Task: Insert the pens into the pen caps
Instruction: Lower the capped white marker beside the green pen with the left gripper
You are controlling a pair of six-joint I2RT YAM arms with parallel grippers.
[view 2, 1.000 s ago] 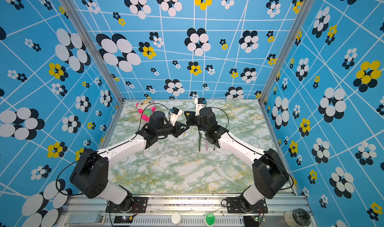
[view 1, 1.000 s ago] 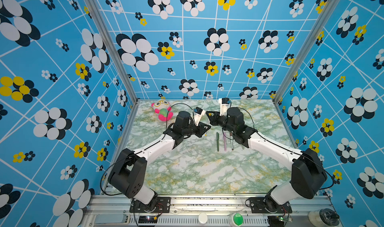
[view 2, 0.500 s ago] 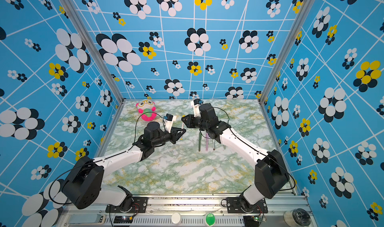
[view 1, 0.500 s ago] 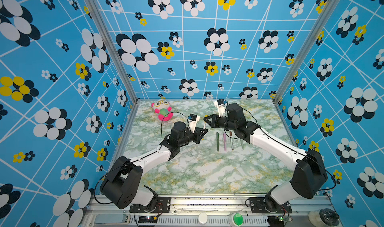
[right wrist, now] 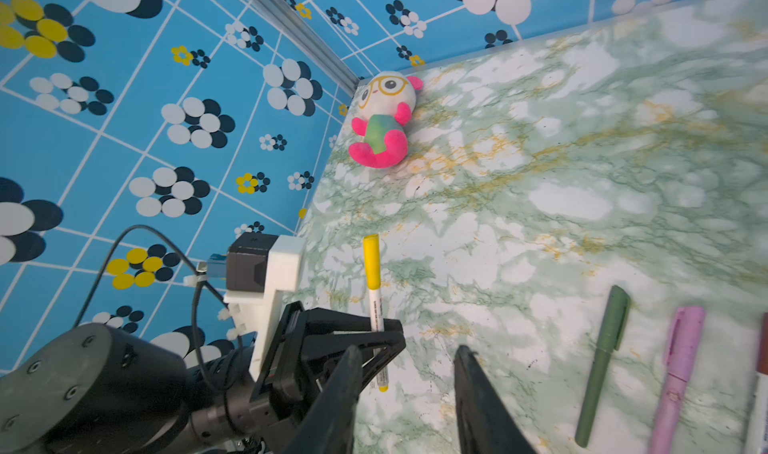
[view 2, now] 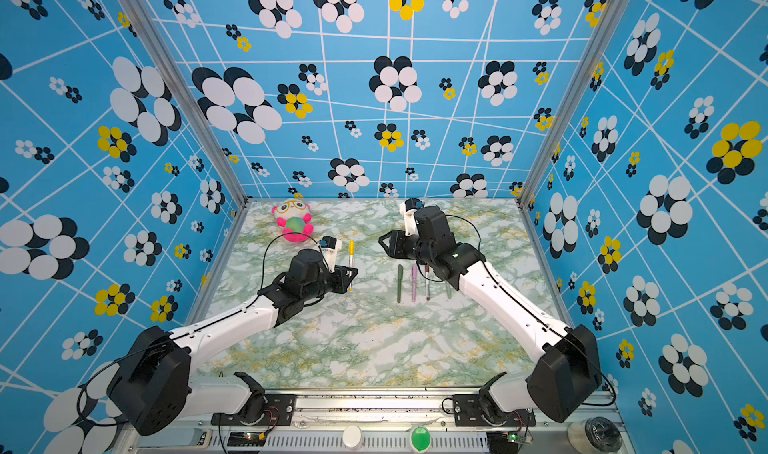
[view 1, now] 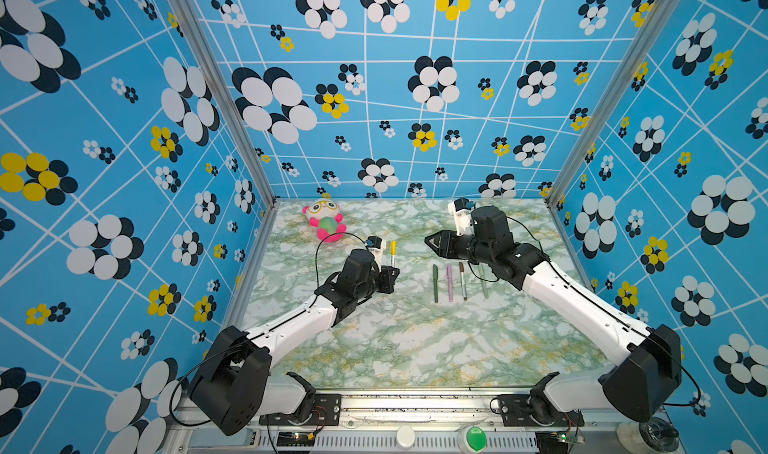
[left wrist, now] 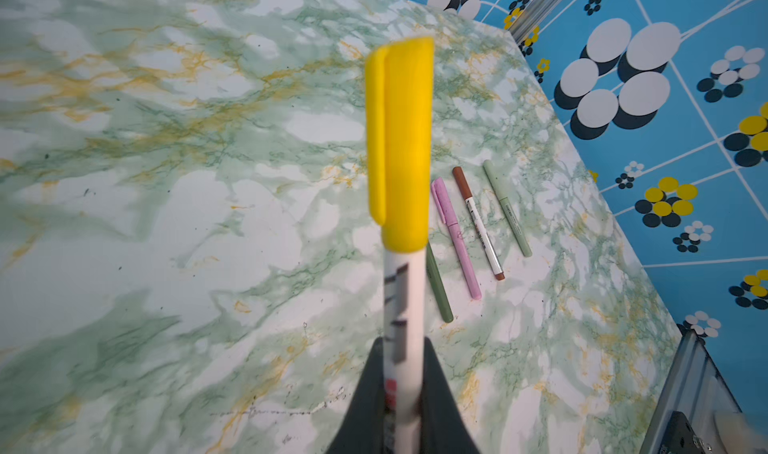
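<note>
My left gripper [view 1: 390, 274] [left wrist: 403, 350] is shut on a white pen [left wrist: 401, 298] that stands upright in it. A yellow pen cap [left wrist: 405, 140] [view 1: 393, 247] [view 2: 351, 248] sits on the pen's upper end. My right gripper [view 1: 430, 240] [right wrist: 409, 350] hangs open and empty to the right of it, above the table. Below my right arm lie a dark green pen [view 1: 435, 283], a pink pen [view 1: 449, 283], a white pen with a brown cap [view 1: 462, 279] and a pale green pen [view 1: 482, 283], side by side, each with its cap on.
A pink and white plush toy [view 1: 324, 221] [right wrist: 384, 119] lies at the table's back left corner. Blue flowered walls [view 1: 415, 98] close the marble table [view 1: 395, 348] on three sides. Both arm bases stand at the front edge.
The two grippers were together at the middle. My left gripper has drawn back to the left with the capped pen. My right gripper has opened, let go and moved right.
</note>
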